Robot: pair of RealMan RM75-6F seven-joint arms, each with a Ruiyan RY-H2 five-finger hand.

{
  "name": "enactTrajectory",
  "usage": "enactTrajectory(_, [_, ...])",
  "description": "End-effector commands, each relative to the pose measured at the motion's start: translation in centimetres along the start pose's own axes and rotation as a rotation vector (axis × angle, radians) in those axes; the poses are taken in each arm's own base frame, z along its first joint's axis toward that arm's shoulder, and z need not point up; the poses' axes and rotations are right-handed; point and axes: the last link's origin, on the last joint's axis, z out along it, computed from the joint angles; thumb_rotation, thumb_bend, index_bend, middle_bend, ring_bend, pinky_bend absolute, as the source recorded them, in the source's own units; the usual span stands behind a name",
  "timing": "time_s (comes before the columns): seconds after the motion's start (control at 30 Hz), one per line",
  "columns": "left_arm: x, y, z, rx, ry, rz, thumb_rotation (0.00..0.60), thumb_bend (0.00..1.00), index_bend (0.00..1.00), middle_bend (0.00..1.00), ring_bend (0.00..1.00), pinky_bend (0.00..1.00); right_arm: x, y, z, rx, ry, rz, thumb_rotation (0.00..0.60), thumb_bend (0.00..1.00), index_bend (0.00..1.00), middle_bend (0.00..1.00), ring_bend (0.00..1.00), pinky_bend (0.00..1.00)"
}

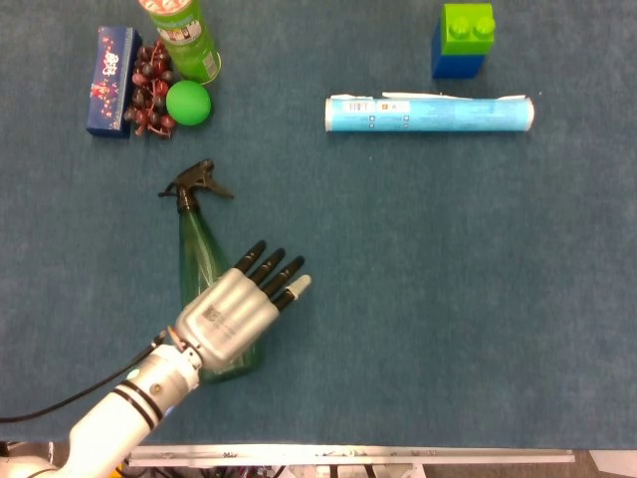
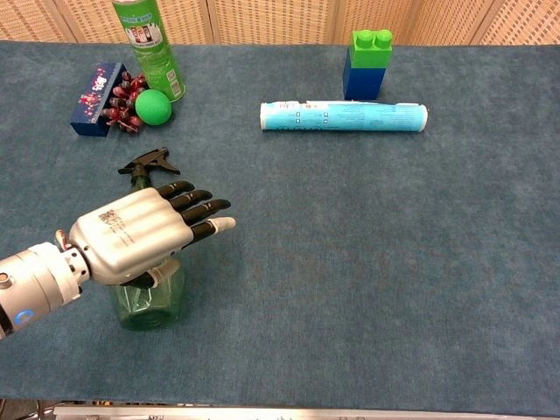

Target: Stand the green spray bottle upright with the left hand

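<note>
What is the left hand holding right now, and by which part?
It cannot be told. The left hand lies over the lower body of the green spray bottle with fingers extended, but whether the thumb grips underneath is hidden.

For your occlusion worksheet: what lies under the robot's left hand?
The green spray bottle lies under the left hand. Its black trigger head and neck show beyond the fingers; the middle of its body is covered, so any contact cannot be seen.

A robot test bench, seemingly a lab; blue felt-like cloth [image 2: 367, 236] covers the table; woven screens [image 2: 262, 19] stand behind; assorted props like toy blocks [image 2: 367, 63] lie scattered.
</note>
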Motion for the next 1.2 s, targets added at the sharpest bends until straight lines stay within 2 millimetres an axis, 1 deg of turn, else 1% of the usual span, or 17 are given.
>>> enactTrajectory(0.03, [-0.3, -0.3, -0.6, 0.012, -0.012, 0.004, 0.600, 0.03, 0.00, 0.00, 0.00, 0.07, 0.0, 0.0, 0.0, -0.001, -0.001, 0.001, 0.600, 0.10, 0.48, 0.34, 0.25, 0.36])
enactTrajectory(0.27, [-1.0, -1.1, -2.2, 0.042, -0.043, 0.015, 0.600, 0.03, 0.00, 0.00, 0.00, 0.07, -0.1, 0.0, 0.1, -0.004, -0.003, -0.003, 0.600, 0.10, 0.48, 0.34, 0.26, 0.36])
enactTrajectory(0.57, [-1.5, -2.6, -3.2, 0.101, -0.058, 0.043, 0.600, 0.03, 0.00, 0.00, 0.00, 0.07, -0.2, 0.0, 0.1, -0.005, -0.005, -0.005, 0.600, 0.10, 0.48, 0.34, 0.25, 0.36])
enactTrajectory(0.8, [-1.8, -3.7, -3.9, 0.150, -0.067, 0.031, 0.600, 0.03, 0.00, 0.00, 0.00, 0.07, -0.2, 0.0, 0.2, -0.007, -0.005, -0.004, 0.600, 0.10, 0.48, 0.34, 0.26, 0.36])
enactTrajectory(0.93, [-1.1, -3.6, -3.7, 0.143, -0.041, 0.026, 0.600, 0.03, 0.00, 0.00, 0.00, 0.07, -0.3, 0.0, 0.2, -0.005, -0.009, -0.006, 0.600, 0.10, 0.48, 0.34, 0.26, 0.36])
enactTrajectory(1.07, [0.0, -3.4, -3.1, 0.124, 0.007, 0.007, 0.600, 0.03, 0.00, 0.00, 0.00, 0.07, -0.3, -0.1, 0.2, -0.007, -0.011, -0.007, 0.600, 0.10, 0.48, 0.34, 0.25, 0.36])
enactTrajectory(1.2, [1.0, -3.3, -2.3, 0.090, 0.052, -0.044, 0.600, 0.00, 0.00, 0.00, 0.00, 0.07, -0.3, 0.0, 0.3, -0.008, -0.011, -0.006, 0.600, 0.10, 0.48, 0.34, 0.26, 0.36])
